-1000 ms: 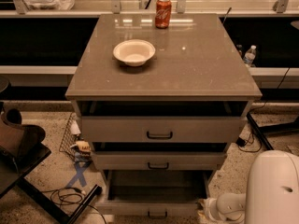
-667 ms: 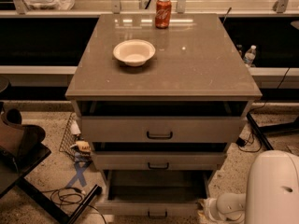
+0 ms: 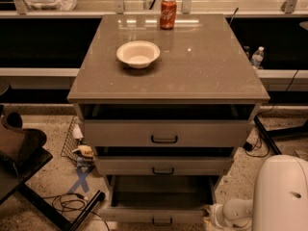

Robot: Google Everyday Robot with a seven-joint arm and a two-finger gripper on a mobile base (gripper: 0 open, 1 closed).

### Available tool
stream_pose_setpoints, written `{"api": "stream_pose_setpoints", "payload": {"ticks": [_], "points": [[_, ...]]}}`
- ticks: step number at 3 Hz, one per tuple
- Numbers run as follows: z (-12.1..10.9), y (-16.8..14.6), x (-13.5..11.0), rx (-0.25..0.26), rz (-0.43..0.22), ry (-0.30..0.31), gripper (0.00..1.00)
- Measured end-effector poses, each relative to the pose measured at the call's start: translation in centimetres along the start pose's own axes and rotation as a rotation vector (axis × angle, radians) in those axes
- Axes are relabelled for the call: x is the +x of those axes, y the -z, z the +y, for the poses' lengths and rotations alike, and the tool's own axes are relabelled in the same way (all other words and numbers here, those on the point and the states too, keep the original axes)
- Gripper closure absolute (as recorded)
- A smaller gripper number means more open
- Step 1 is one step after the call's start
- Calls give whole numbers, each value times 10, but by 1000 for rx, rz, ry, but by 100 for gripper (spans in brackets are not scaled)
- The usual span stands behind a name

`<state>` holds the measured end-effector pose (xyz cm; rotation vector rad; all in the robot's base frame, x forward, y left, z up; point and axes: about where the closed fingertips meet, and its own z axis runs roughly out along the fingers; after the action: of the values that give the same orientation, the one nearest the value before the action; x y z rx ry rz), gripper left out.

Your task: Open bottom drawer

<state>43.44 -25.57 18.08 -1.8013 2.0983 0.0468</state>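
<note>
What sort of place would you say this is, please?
Probably a robotics lab: loose black floor cables, a grey three-drawer test cabinet, and the robot's white tool low beside its pulled-out grey bottom drawer.

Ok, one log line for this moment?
bottom drawer: pulled out | pincer: beside its right front corner | bowl, can: on cabinet

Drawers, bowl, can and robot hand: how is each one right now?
bottom drawer: pulled far out, nothing seen inside.
middle drawer: closed.
top drawer: closed.
bowl: right way up, empty.
can: standing upright.
gripper: low down, beside the bottom drawer's right front corner.
</note>
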Motion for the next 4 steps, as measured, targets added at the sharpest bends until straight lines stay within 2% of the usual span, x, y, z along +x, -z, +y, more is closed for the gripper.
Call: {"api": "stream_pose_setpoints", "payload": {"ticks": [1,2,3,4], "points": [[0,0,0,0,0,0,12],[1,-1,-1,-2,-1,0,0],[1,-1,-1,-2,-1,0,0],[2,-2,-2,-4,-2,0,17]]}}
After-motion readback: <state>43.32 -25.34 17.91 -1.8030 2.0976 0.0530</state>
